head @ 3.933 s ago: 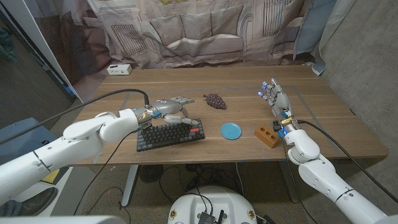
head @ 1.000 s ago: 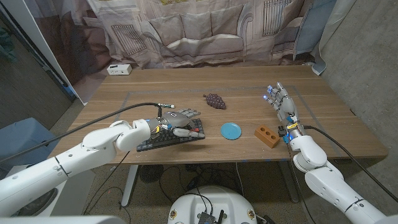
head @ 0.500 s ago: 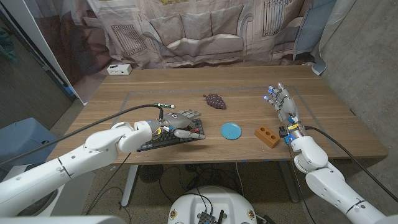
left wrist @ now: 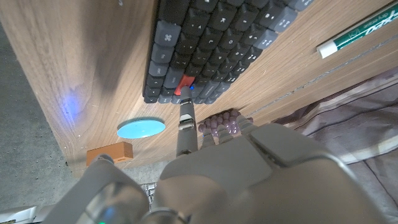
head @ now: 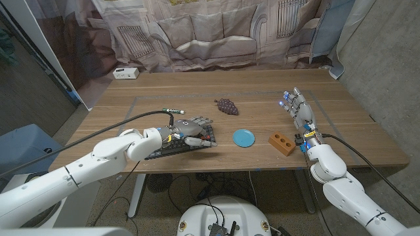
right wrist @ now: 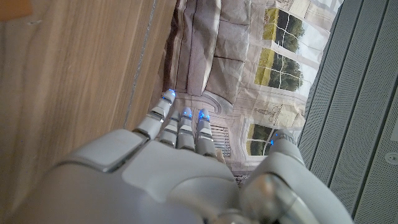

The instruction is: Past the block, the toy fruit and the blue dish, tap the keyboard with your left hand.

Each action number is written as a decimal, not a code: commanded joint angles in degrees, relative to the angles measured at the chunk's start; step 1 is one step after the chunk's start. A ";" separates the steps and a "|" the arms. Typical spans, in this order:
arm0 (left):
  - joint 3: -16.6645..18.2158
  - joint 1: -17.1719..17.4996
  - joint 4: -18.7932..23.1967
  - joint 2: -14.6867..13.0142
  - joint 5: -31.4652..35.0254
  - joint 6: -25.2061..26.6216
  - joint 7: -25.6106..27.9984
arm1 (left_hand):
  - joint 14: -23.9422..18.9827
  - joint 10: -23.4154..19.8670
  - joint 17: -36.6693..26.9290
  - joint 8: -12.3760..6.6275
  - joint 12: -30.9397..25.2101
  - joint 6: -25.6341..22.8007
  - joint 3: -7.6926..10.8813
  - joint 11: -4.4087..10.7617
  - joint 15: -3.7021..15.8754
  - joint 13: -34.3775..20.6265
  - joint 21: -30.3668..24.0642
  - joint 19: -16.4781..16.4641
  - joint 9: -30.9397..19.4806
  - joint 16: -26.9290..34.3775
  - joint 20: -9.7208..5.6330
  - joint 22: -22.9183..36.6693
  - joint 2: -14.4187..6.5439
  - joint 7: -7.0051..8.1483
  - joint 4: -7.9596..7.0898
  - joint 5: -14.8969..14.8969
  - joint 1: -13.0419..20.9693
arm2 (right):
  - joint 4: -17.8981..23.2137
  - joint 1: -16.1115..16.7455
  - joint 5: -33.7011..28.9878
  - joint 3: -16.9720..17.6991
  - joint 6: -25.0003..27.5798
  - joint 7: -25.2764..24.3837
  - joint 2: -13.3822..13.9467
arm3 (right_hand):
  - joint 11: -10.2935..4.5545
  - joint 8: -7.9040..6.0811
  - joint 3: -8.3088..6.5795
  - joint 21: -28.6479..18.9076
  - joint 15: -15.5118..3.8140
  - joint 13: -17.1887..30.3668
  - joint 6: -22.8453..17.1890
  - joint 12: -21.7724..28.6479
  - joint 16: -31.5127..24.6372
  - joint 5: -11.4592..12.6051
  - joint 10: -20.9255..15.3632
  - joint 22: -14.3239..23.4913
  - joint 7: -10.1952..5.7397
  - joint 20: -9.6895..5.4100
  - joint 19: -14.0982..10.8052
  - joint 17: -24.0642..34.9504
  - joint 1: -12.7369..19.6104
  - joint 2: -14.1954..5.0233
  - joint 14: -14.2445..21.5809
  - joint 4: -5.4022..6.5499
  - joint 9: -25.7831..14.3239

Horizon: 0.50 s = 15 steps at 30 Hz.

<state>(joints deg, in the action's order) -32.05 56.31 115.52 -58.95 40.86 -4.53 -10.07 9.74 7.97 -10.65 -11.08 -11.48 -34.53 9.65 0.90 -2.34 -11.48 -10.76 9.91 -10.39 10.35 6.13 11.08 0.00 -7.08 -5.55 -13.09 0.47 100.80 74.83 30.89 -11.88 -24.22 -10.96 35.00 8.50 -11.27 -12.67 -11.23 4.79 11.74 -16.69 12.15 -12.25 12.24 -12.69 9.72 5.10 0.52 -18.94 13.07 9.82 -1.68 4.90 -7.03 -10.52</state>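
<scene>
Both hands were seen empty: left hand (head: pixel 188 129), fingers spread, was held over the keyboard (head: pixel 159 149) at lower-left centre, presumably for tapping, while right hand (head: pixel 296 108) was raised, fingers apart.

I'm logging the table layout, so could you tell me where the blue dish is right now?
In the head view the blue dish lies near the table's front edge, between the keyboard on its left and the orange block on its right.
</scene>
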 commanded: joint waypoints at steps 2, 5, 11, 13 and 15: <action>-0.65 -0.25 -0.21 0.19 -0.09 0.37 -1.16 | 4.58 -0.21 -0.12 -0.45 -0.61 -0.99 -0.13 -0.21 -0.41 -0.04 -0.38 11.34 -0.05 0.36 -0.24 0.10 -0.25 -0.22 -0.34 -0.16 0.41 | -0.39 -0.38 0.19 -0.17 0.23 0.14 -0.22 | -0.18 0.00 -0.13 0.06 0.05 0.04 -0.31 0.06 0.00 -0.08 -0.50 0.20 0.03 0.47 -0.26 0.01 0.24 -0.50 0.62 0.13 -0.18; -0.63 -0.19 -0.19 0.17 -0.19 0.50 -1.13 | 4.51 -0.32 -0.11 -0.54 -0.68 -1.31 -0.18 -0.13 -0.42 -0.04 -0.48 11.26 -0.05 0.40 -0.36 0.09 -0.28 -0.34 -0.38 -0.19 0.48 | -0.47 -0.46 0.21 -0.20 0.21 0.21 -0.22 | -0.25 -0.02 -0.14 0.07 0.05 0.05 -0.38 0.06 0.00 -0.08 -0.51 0.20 0.05 0.49 -0.25 0.00 0.28 -0.48 0.64 0.09 -0.18; -0.70 -0.07 -0.20 0.16 -0.42 0.58 -1.09 | 4.36 -0.59 -0.09 -0.79 -0.82 -2.09 -0.27 -0.03 -0.45 -0.03 -0.63 11.12 -0.05 0.49 -0.22 0.08 -0.35 -0.26 -0.44 -0.25 0.61 | -0.35 -0.47 0.16 -0.18 0.29 0.19 -0.10 | -0.26 0.00 -0.13 0.06 0.07 0.06 -0.36 0.06 0.01 -0.09 -0.54 0.20 0.12 0.48 -0.25 0.00 0.27 -0.47 0.63 0.08 -0.18; -0.71 -0.03 -0.21 0.17 -0.52 0.62 -1.05 | 4.32 -0.68 -0.08 -0.81 -0.87 -2.22 -0.29 -0.04 -0.42 -0.03 -0.68 11.06 -0.05 0.50 -0.21 0.07 -0.37 -0.26 -0.46 -0.27 0.65 | -0.27 -0.40 0.01 -0.14 0.33 0.13 0.01 | -0.19 0.00 -0.12 0.06 0.09 0.06 -0.36 0.07 0.02 -0.09 -0.58 0.20 0.12 0.50 -0.25 0.00 0.24 -0.47 0.61 0.10 -0.18; -0.68 0.01 -0.15 0.13 -0.62 0.66 -1.06 | 4.22 -0.76 -0.08 -0.86 -0.91 -2.40 -0.32 -0.04 -0.34 -0.02 -0.77 10.90 -0.05 0.55 -0.24 0.07 -0.39 -0.31 -0.47 -0.28 0.69 | -0.02 -0.30 0.17 -0.06 0.56 0.00 0.05 | -0.19 -0.01 -0.12 0.06 0.10 0.06 -0.39 0.07 0.02 -0.09 -0.58 0.20 0.08 0.49 -0.26 0.00 0.26 -0.48 0.63 0.09 -0.18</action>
<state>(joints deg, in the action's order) -32.58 56.14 115.38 -58.83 40.63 -4.29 -10.92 9.74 7.56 -10.66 -11.53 -12.09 -36.36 9.41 0.92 -2.34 -11.48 -11.26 9.91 -10.29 10.63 6.13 11.07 -0.32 -7.47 -5.78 -13.09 0.78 100.48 74.47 30.99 -11.99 -24.18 -10.83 34.87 8.50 -11.27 -12.67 -11.23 4.80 11.74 -16.68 12.15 -12.25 12.24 -12.69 9.72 5.11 0.52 -18.94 13.07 9.82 -1.68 4.90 -7.03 -10.52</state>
